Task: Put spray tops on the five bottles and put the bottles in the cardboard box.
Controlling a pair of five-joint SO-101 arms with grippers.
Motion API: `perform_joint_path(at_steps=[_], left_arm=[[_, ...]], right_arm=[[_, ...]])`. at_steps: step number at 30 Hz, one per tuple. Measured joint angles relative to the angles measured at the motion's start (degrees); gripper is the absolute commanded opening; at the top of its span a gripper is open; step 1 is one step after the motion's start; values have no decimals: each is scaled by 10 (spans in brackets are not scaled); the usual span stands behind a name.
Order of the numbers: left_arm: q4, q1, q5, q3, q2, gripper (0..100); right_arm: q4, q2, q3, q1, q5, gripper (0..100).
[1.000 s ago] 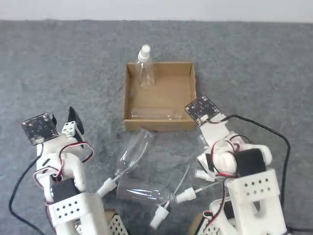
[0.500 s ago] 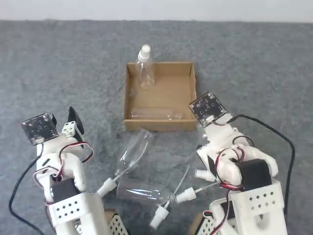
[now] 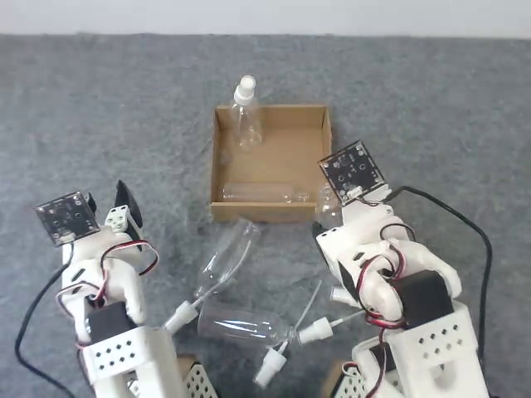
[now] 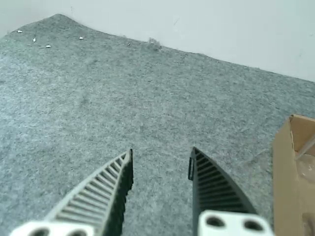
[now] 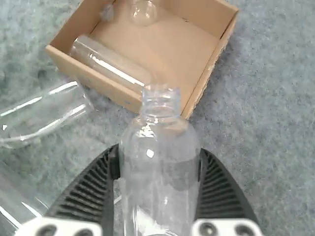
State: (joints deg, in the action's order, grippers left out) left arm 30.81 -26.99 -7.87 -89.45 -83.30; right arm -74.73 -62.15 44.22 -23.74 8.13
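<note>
A clear uncapped bottle (image 5: 158, 157) stands upright between the fingers of my right gripper (image 5: 160, 169), which is shut on its body. In the high view that bottle (image 3: 327, 204) sits just off the front right corner of the cardboard box (image 3: 313, 157). Inside the box, one bottle with a white spray top (image 3: 246, 114) stands at the back left and another bottle (image 3: 259, 193) lies along the front wall. My left gripper (image 4: 161, 156) is open over bare carpet, left of the box (image 4: 293, 172).
Two clear bottles (image 3: 226, 253) (image 3: 243, 324) lie on the carpet in front of the box, between the arm bases. White spray tops (image 3: 314, 332) (image 3: 272, 362) (image 3: 180, 316) lie around them. The grey carpet spreads left and right of the box.
My right arm has swung left and forward with the bottle, bringing it up to the box's front right corner. The left arm has kept still.
</note>
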Motion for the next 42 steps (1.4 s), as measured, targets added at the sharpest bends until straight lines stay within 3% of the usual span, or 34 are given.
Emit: perform_joint_path(at_steps=[10,24,35,42], left_arm=[[0,0,0,0,0,177],[0,0,0,0,0,177],[2,0,0,0,0,177],[97,35,0,69,0,177]], right_arm=[[3,-18,19,-1,-14,58],[57,-336,215,3,-14,58],[86,-417,273,120,-23,58],[109,-416,277,194,-55,58]])
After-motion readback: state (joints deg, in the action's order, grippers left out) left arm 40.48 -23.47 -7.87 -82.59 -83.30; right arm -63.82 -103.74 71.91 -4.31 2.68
